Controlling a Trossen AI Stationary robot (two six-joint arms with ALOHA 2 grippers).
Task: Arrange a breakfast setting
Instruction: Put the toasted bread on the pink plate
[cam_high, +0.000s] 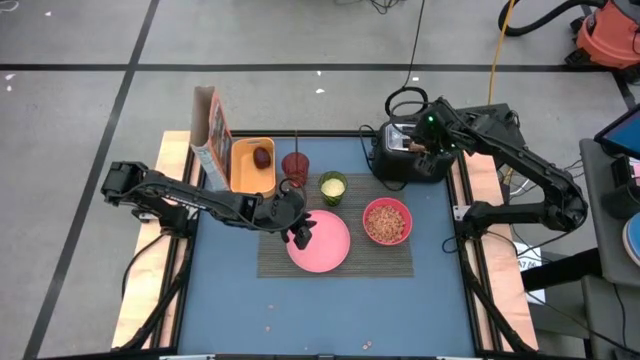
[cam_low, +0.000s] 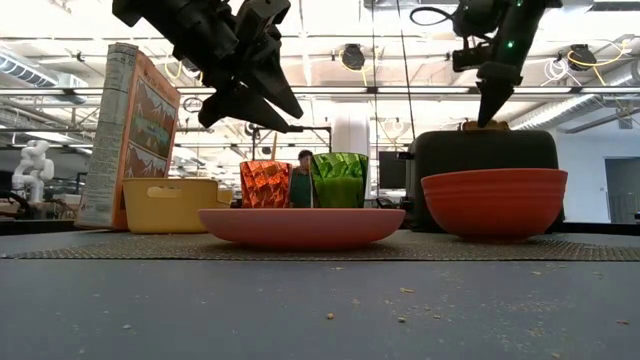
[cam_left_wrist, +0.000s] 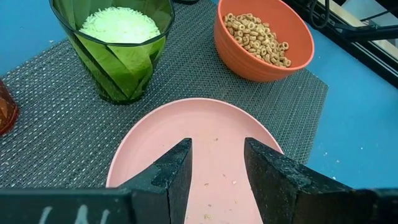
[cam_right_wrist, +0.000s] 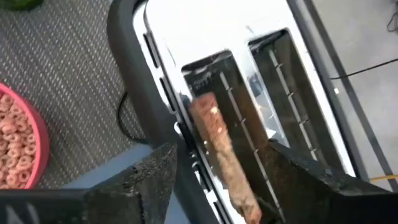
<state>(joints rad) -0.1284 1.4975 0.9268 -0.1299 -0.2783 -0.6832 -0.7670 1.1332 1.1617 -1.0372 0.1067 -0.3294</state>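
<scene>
Starting on the left: a cereal box (cam_high: 209, 140) stands upright at the table's back-left edge, with a yellow tray (cam_high: 251, 166) right beside it holding the dark-red fruit (cam_high: 262, 156). Both sit behind and to the left of the left gripper (cam_high: 302, 234), which hangs over the left rim of the pink plate (cam_high: 325, 245). From its wrist cam the fingers (cam_left_wrist: 177, 174) are parted with nothing between them, just bare plate under the gap, so it's released and empty. The low view shows it well above the plate, not touching.

Just behind that gripper are the red tumbler (cam_high: 295, 165) and the green cup (cam_high: 333, 186), which has something pale inside. The plate, cup and bowl (cam_high: 386, 221) all sit on the dark woven placemat (cam_high: 380, 258); the bowl is full of cereal rings and is off to the gripper's right.

Further right, the right gripper (cam_high: 432, 147) hovers over the black toaster (cam_high: 398, 160) at the back. Its fingers (cam_right_wrist: 140, 180) are spread on either side of the toast slice (cam_right_wrist: 221, 149), which stands in the slot. They don't look clamped on it, so open.
</scene>
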